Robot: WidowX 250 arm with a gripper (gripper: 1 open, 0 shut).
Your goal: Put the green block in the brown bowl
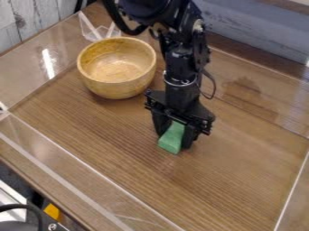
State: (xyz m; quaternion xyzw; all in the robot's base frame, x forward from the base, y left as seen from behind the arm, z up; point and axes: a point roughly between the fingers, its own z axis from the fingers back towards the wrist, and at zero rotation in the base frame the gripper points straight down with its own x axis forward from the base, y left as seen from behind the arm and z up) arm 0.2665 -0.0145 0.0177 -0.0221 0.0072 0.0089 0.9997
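Note:
A small bright green block (173, 138) lies on the wooden table, right of centre. My gripper (176, 127) points straight down over it, its black fingers closed against the block's upper end, so it is shut on the green block. The block's lower end sticks out below the fingers and still rests on the table. The brown bowl (117, 69), round, light wood and empty, stands up and to the left of the gripper, about a hand's width away.
Clear plastic walls (72, 171) run along the table's front and left edges. The black arm (179, 45) rises behind the gripper, close to the bowl's right side. A clear plastic object (94, 30) lies behind the bowl.

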